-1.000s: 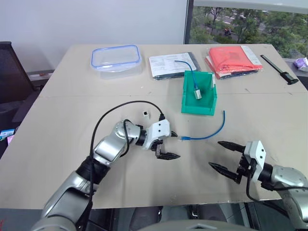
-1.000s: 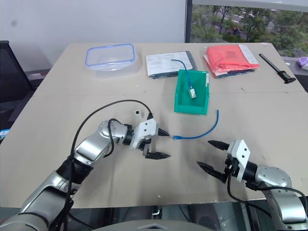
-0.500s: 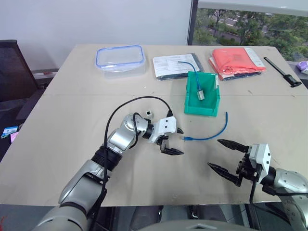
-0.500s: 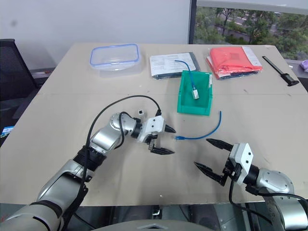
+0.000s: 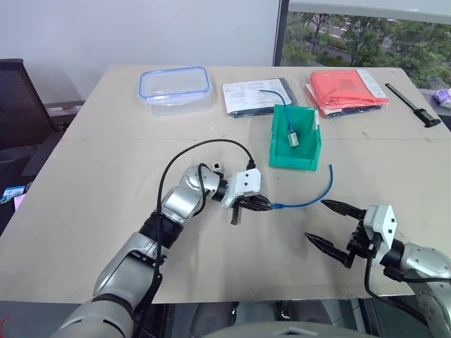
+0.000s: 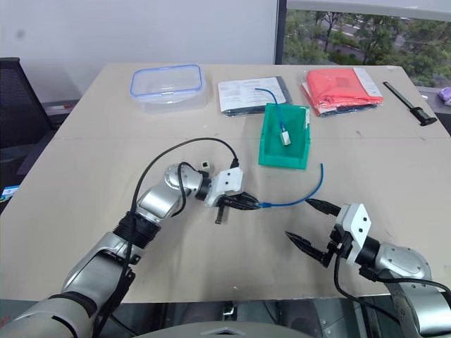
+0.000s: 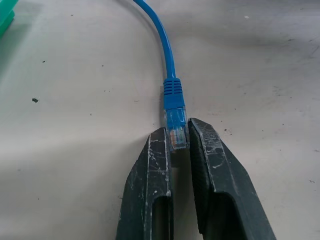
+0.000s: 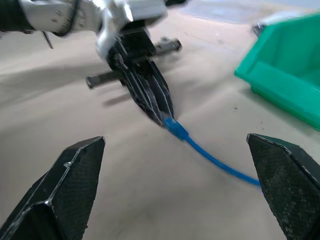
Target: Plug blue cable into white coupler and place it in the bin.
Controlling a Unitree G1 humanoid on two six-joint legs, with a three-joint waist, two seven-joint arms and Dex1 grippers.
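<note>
The left gripper point(image 7: 179, 142) has its two black fingers pinched on the clear plug tip of the blue cable point(image 5: 313, 198), which lies on the table point(image 5: 91, 197) curving toward the bin point(image 5: 294, 144). The white coupler point(image 5: 216, 167) sits left of the bin. The right gripper point(image 5: 331, 224) hovers spread wide, empty, nearer than the bin.

Left gripper point(image 7: 179, 134): two scuffed black fingers point(image 7: 156, 170) pinching the clear plug tip of the blue cable point(image 7: 172, 100). Cable running toward twelve o'clock across the table point(image 7: 75, 125); bin point(image 7: 5, 15) corner showing at ten o'clock.
</note>
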